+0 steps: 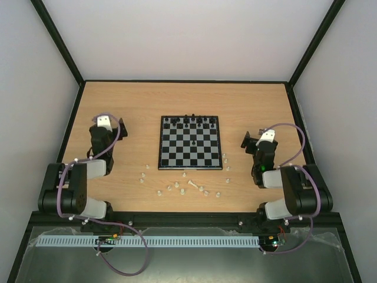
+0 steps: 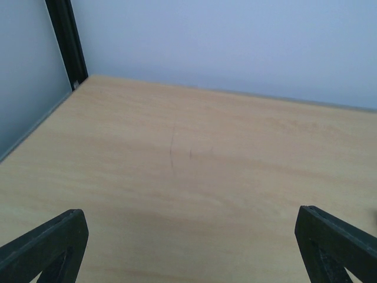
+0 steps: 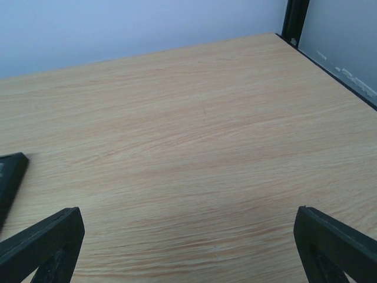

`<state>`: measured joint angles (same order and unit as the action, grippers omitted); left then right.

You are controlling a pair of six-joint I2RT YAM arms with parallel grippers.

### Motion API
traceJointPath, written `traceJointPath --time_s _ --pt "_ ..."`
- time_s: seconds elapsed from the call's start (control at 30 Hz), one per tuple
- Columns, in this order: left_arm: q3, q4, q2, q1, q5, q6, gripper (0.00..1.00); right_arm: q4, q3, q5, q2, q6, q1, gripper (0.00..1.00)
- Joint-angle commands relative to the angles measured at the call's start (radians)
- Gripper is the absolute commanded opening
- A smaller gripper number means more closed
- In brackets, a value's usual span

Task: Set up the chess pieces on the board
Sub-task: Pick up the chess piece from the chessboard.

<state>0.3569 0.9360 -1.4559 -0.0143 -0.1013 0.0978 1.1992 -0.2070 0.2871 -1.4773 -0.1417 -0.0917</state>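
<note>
Black fingers (image 2: 53,242) of the left gripper (image 1: 106,120) sit in the bottom corners of its wrist view, spread wide with only bare table (image 2: 177,153) between them; the right gripper (image 1: 254,139) looks the same in its own view, jaws fully apart and holding nothing. From above, both arms are folded back near their bases, one on each side of the board (image 1: 189,142), which lies flat at mid-table; the left gripper is well apart from it, the right one nearer its right edge. Black pieces (image 1: 191,121) stand along the board's far rows; its near rows look bare, though the squares are too small to be sure. The white pieces (image 1: 203,190) are scattered loosely on the table just off the board's near edge, with a few beside its near right corner; one seems to lie on its side, the rest seem upright. I judge the task to be at its very start, with no white piece placed and none picked. The next move calls for one arm, probably the right, to reach a piece at the rim of the scatter, come down straight over it with narrowed jaws, and pinch it without knocking its neighbours; the pieces are tiny against the fingers, so aim matters more than force.
</note>
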Motion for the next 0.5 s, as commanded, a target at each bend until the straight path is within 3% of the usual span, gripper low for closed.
traceJointPath --time_s 0.0,0.1,0.3,0.47 --pt "0.101 -0.226 0.111 0.013 0.009 0.068 0.99 -0.269 -0.095 -0.057 0.213 -0.006 0.005 0.99" --pt "0.158 -0.336 0.206 0.037 0.028 0.119 0.99 -0.568 -0.215 -0.112 0.356 -0.049 0.004 0.99" --pt "0.357 -0.571 0.370 0.144 0.026 0.207 0.99 -0.846 -0.406 -0.271 0.555 -0.219 0.003 0.99" --pt "0.550 -0.789 0.412 0.247 0.020 0.279 0.99 -1.149 -0.668 -0.462 0.585 -0.283 0.003 0.99"
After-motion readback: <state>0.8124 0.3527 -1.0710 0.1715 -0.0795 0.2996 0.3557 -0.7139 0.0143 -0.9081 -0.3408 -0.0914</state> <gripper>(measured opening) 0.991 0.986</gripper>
